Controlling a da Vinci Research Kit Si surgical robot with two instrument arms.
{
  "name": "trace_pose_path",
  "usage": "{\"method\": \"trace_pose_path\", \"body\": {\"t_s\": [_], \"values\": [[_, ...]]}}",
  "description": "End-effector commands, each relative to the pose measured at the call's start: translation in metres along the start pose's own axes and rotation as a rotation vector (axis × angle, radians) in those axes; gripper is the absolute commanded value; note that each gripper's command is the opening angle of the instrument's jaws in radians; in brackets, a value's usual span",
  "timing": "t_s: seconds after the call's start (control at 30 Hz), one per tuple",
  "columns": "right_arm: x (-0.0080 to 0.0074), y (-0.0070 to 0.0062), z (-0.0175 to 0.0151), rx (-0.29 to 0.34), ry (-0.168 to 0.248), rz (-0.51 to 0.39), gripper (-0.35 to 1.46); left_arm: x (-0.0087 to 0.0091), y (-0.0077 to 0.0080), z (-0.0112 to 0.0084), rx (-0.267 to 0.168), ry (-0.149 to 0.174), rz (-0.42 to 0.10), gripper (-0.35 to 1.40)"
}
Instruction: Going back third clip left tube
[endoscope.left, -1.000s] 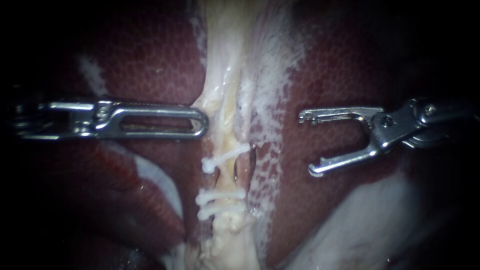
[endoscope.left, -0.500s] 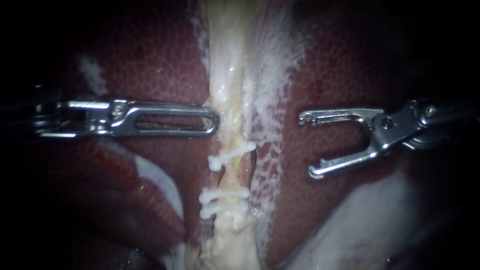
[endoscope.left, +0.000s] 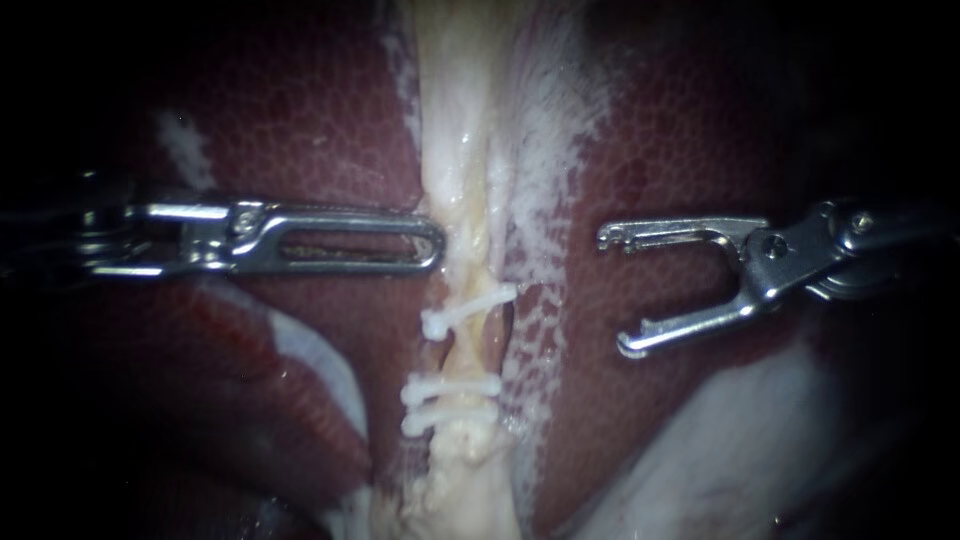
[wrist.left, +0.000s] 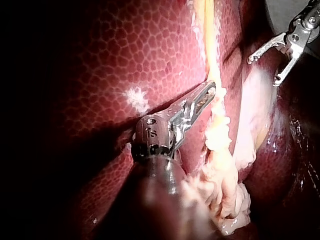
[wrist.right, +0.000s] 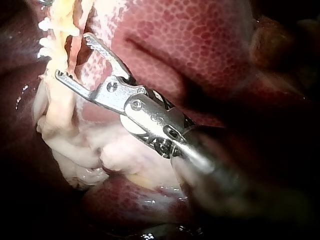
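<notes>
Left instrument (endoscope.left: 430, 240) jaws closed on edge of pale tube (endoscope.left: 460, 190) near three white clips (endoscope.left: 450, 388), right instrument (endoscope.left: 615, 290) jaws gaping wide, empty, over liver (endoscope.left: 660, 150)

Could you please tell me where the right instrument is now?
In the endoscope view the right instrument sits over the liver, jaws open, right of the pale tube and clear of its uppermost clip.

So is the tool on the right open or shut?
Open. The right tool has a wide gap between its jaws and grips nothing.
</notes>
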Motion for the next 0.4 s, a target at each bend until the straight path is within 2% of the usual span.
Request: {"method": "trace_pose_path", "body": {"t_s": [0.03, 0.4], "values": [[0.0, 0.0, 0.0, 0.0, 0.0, 0.0, 0.6, 0.0, 0.0, 0.0, 0.0, 0.0, 0.0, -0.35], [0.0, 0.0, 0.0, 0.0, 0.0, 0.0, 0.6, 0.0, 0.0, -0.0001, -0.001, 0.003, 0.001, -0.35]]}}
